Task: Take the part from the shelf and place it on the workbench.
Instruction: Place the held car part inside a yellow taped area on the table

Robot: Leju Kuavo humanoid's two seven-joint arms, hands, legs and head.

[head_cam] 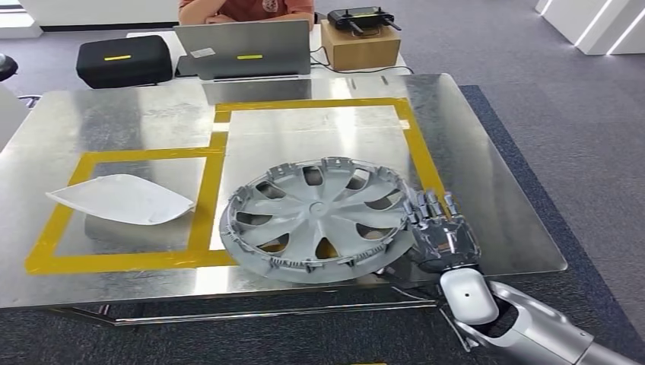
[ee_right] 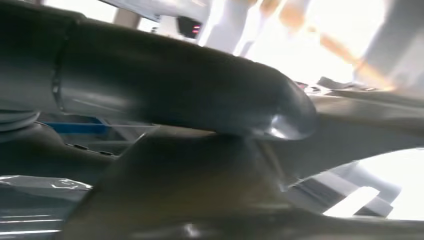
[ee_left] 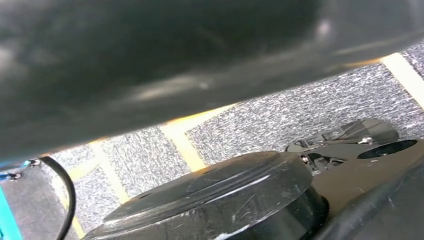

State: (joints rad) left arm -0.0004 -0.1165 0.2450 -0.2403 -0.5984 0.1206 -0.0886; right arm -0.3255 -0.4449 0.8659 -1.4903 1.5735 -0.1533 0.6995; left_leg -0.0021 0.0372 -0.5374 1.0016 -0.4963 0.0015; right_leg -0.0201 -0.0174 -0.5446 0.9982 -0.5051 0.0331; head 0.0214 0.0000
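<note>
A round grey plastic wheel cover [head_cam: 316,219], spoked with teardrop openings and a ring of small clips around its rim, lies on the brushed-metal workbench [head_cam: 114,114], near its front edge and over a yellow tape outline [head_cam: 205,198]. The right hand [head_cam: 440,232], dark and ribbed on a silver arm, holds the cover's right rim, fingers laid over the edge. In the right wrist view its thick grey thumb [ee_right: 190,90] curves smoothly across blurred dark surfaces. To the left a flat white leaf-shaped part [head_cam: 122,199] rests inside the tape. On the far side stand a grey laptop [head_cam: 243,49], a black case [head_cam: 124,61] and a cardboard box [head_cam: 360,46].
</note>
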